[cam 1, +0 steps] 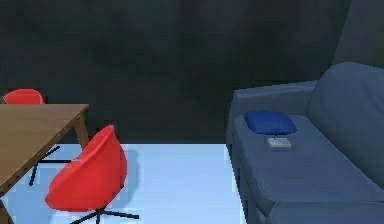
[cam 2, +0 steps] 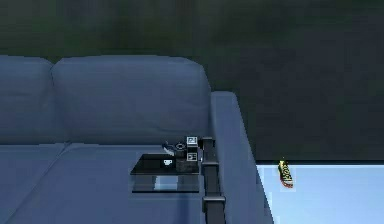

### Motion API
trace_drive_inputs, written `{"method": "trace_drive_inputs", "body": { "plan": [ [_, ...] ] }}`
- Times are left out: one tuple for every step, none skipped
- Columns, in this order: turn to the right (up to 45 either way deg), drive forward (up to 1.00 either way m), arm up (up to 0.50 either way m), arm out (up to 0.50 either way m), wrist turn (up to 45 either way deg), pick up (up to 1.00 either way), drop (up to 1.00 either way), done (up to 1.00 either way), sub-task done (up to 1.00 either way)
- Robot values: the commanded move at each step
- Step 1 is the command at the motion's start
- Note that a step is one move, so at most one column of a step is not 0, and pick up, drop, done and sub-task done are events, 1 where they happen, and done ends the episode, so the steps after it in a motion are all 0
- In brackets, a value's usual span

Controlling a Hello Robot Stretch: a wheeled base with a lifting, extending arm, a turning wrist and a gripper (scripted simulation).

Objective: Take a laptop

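Note:
A dark flat slab (cam 2: 160,178), shaped like a closed laptop, lies on the seat of the blue sofa (cam 2: 90,110) close to its armrest (cam 2: 238,150). My arm (cam 2: 213,185) rises from the bottom edge along that armrest, with its two white marker squares (cam 2: 190,144) at the far end. The gripper (cam 2: 166,159) is to their left, at the slab's far edge. I cannot tell whether it holds anything, because the slab lies right at it on the seat.
In the forward view the blue sofa (cam 1: 330,150) carries a blue cushion (cam 1: 270,122) and a small grey object (cam 1: 280,142). A wooden table (cam 1: 35,140) and two red chairs (cam 1: 90,175) (cam 1: 22,97) stand left. A small yellow-and-dark object (cam 2: 287,173) lies on the pale floor.

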Motion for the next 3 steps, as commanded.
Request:
{"method": "trace_drive_inputs", "body": {
  "plan": [
    [0.0,0.00,-0.30,0.00,0.0,0.00,0.00,0.00,0.00],
    [0.0,0.00,0.00,0.00,0.0,1.00,0.00,0.00,0.00],
    [0.0,0.00,0.10,0.00,0.0,0.00,0.00,0.00,0.00]
  ]
}}
